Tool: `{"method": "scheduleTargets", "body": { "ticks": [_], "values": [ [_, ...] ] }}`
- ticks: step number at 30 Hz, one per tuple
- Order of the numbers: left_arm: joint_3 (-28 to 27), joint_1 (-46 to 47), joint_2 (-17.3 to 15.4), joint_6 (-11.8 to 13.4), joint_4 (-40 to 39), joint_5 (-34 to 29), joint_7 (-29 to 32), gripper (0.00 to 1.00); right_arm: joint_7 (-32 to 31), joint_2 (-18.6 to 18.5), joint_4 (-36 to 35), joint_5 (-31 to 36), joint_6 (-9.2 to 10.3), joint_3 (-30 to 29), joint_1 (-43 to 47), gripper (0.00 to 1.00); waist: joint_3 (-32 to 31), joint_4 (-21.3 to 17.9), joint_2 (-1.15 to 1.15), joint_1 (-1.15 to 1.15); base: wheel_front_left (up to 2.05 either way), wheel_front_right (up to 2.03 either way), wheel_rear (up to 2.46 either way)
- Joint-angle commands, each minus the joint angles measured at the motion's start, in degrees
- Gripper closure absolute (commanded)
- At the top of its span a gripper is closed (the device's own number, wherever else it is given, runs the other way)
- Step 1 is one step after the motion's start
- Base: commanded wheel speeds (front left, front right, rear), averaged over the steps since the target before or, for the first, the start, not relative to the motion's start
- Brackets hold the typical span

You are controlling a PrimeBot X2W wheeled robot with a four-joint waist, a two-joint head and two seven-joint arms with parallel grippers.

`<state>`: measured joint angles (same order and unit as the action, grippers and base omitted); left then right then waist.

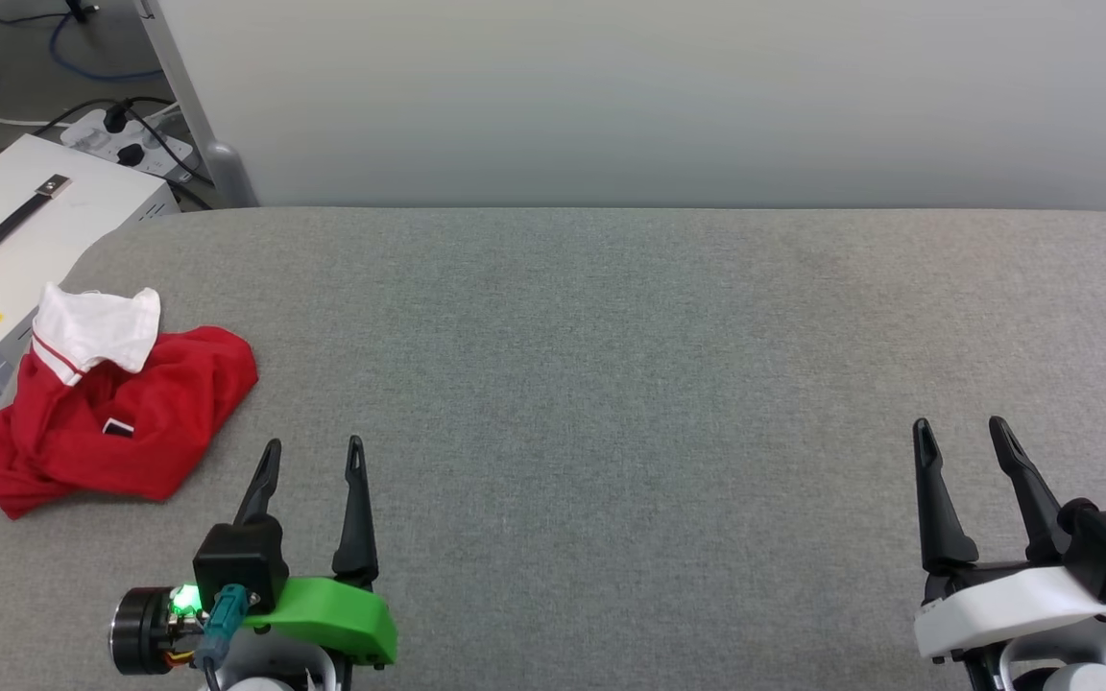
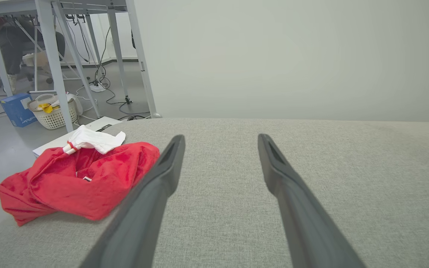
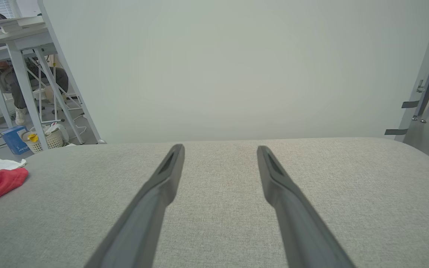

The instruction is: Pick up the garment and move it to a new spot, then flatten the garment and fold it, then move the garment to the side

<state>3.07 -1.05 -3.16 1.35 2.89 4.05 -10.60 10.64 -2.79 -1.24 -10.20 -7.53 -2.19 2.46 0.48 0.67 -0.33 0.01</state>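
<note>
The garment lies crumpled at the left edge of the surface, a red heap with a white sleeve on top. Its left part seems to spill over the rim, just beside a white box that stands off the surface. The left claw hovers near the heap, to its right and nearer the robot, released and holding nothing.

The step in hand looks like the first pick-up. To do it well, this claw should swing left and come down on a raised red fold rather than the thin sleeve. It should pinch deep into the bulk, then lift high enough that trailing cloth does not drag on the rim or catch the box.

Right of the heap, the broad grey middle of the surface gives ample room to set the garment down and spread it. The far edge meets a pale wall. At the near right the right claw waits, released too, well apart from the garment.
</note>
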Motion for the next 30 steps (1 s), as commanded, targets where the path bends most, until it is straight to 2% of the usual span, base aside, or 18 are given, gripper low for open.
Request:
{"method": "scheduleTargets", "body": {
  "ticks": [1,30],
  "values": [
    [0.06,0.31,0.21,0.52,0.16,0.57,-0.66,0.00,0.67,-0.07,0.06,-0.71,0.03,-0.15,0.92,0.00,-0.01,0.04,0.25,-0.01,0.00,0.00,0.00],
    [1.19,-0.04,0.28,0.89,3.20,3.03,-4.11,0.00,4.07,-0.09,1.38,-0.93,0.04,-0.06,3.13,0.00,-0.84,0.91,0.33,-0.01,0.00,0.00,0.00]
  ]
}}
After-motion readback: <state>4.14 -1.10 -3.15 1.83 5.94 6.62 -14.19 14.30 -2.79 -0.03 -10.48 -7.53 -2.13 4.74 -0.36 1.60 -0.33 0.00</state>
